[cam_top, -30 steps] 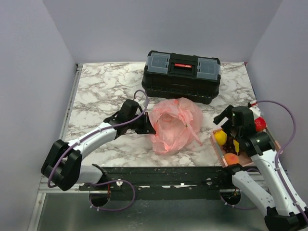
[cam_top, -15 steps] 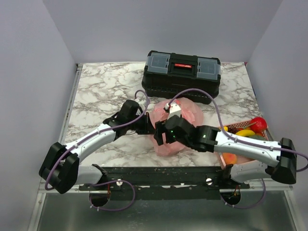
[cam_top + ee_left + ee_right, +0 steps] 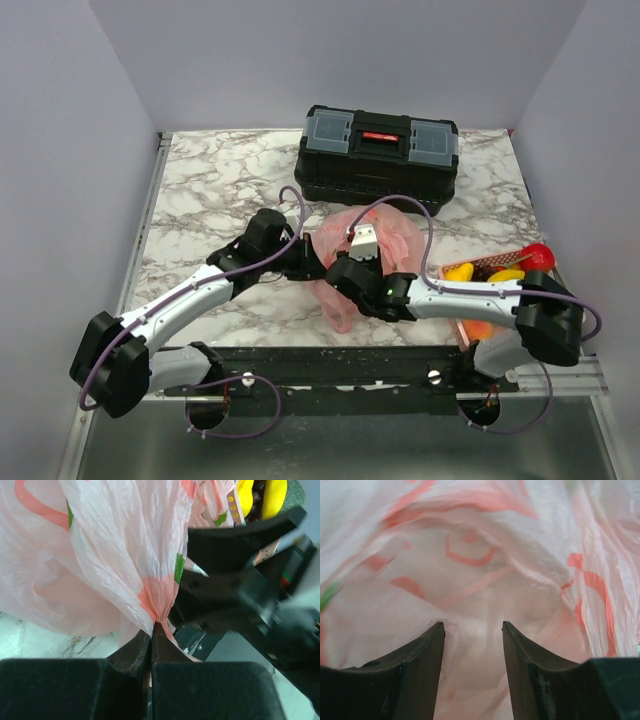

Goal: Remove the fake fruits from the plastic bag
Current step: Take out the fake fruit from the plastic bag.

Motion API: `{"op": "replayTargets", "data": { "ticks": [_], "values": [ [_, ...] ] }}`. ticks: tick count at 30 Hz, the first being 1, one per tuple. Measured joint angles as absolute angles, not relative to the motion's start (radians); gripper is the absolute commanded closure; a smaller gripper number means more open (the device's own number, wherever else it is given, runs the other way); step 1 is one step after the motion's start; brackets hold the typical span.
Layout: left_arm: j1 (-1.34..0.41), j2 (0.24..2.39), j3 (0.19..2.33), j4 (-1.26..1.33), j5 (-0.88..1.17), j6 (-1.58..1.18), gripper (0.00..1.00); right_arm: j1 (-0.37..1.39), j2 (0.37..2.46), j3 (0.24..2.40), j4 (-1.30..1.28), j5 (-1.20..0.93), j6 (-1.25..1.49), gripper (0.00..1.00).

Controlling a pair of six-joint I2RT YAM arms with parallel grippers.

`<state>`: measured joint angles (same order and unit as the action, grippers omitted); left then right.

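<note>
- Left arm [image 3: 190, 295] stretches forward and to the right; the left gripper [image 3: 151, 630] is pinched tight on a fold of the plastic bag [image 3: 100, 555].
- Right arm [image 3: 470, 298] reaches low across to the left; the right gripper [image 3: 472, 630] has its jaws parted.

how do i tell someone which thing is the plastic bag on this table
Find the black toolbox at the back of the marble table. Directly in front of it lies the plastic bag. It is soft, crinkled, see-through pink, unlike the stiff pink basket at the right.

plastic bag [image 3: 400, 238] contents, seemingly unseen
</note>
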<state>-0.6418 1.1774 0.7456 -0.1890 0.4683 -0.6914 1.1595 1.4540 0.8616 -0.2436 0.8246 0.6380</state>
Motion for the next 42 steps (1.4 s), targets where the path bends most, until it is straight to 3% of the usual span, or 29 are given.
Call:
{"op": "replayTargets", "data": {
  "ticks": [5,16,26,42],
  "values": [
    [-0.649,1.177,0.746,-0.181,0.475,-0.693,1.00,1.077,1.533,0.861,-0.193,0.899,0.612,0.39],
    [-0.650,1.177,0.745,-0.170,0.498,-0.693,1.00,0.966,1.602,0.801,0.155,0.966,0.428,0.37],
    [-0.650,1.217,0.783,-0.167,0.510,-0.685,1.00,0.834,1.645,0.785,0.332,0.923,0.408,0.11],
    [-0.650,1.350,0.870,-0.195,0.490,-0.640,1.00,0.717,1.821,0.857,0.374,0.850,0.421,0.00]
  ]
}}
